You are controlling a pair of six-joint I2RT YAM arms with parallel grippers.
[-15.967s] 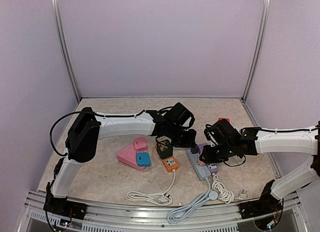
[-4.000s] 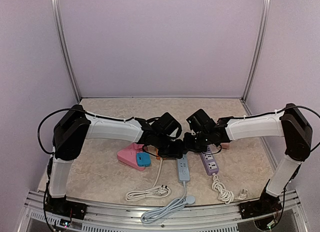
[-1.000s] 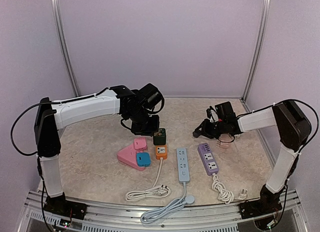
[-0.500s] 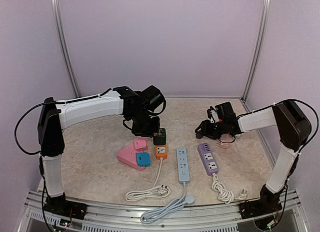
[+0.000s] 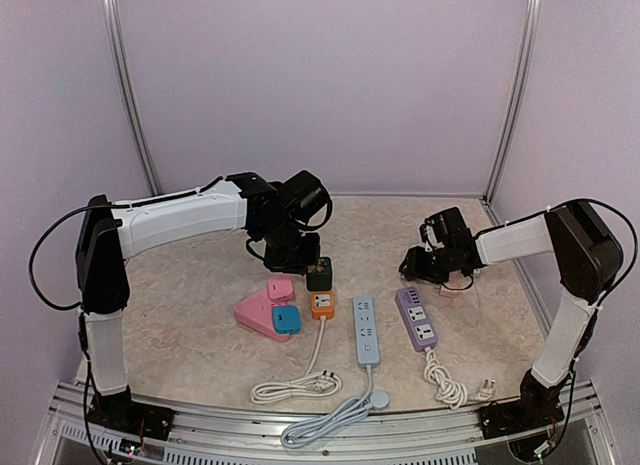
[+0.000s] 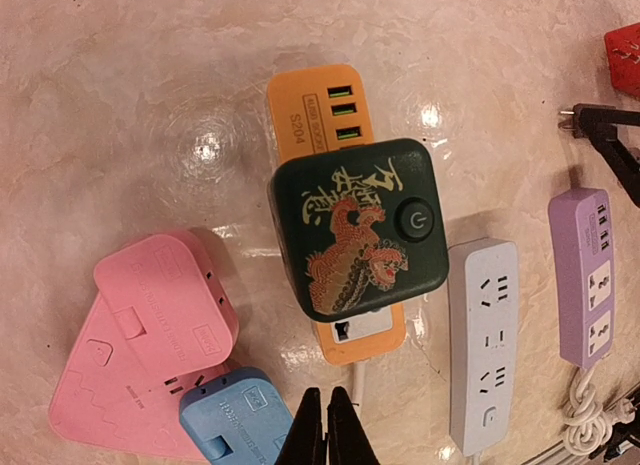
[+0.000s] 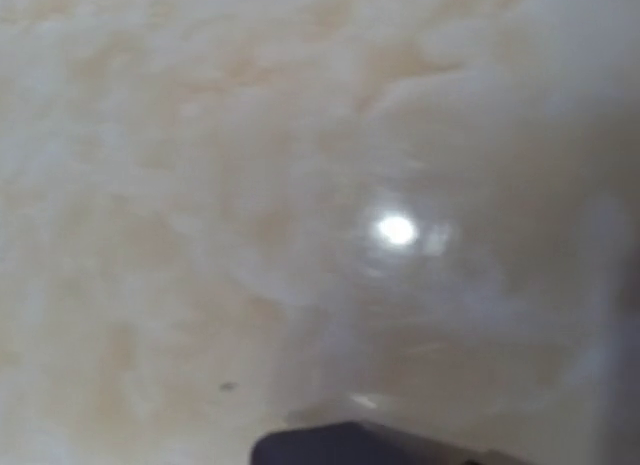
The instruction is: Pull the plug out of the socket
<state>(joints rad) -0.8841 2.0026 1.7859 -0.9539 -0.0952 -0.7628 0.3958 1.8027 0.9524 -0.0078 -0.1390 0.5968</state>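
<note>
**Purple strip lies free of plugs**

On the marbled worktop (image 5: 180, 285), the purple power strip (image 5: 418, 319) sits apart from the right hand's black fingers, which are just beyond its far end. The left hand (image 6: 325, 437) hangs clenched. The right hand (image 5: 412, 263) is near the strip; I cannot tell its grip.

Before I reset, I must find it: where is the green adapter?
Top view, left of centre: the green adapter sits just behind the orange socket.
</note>
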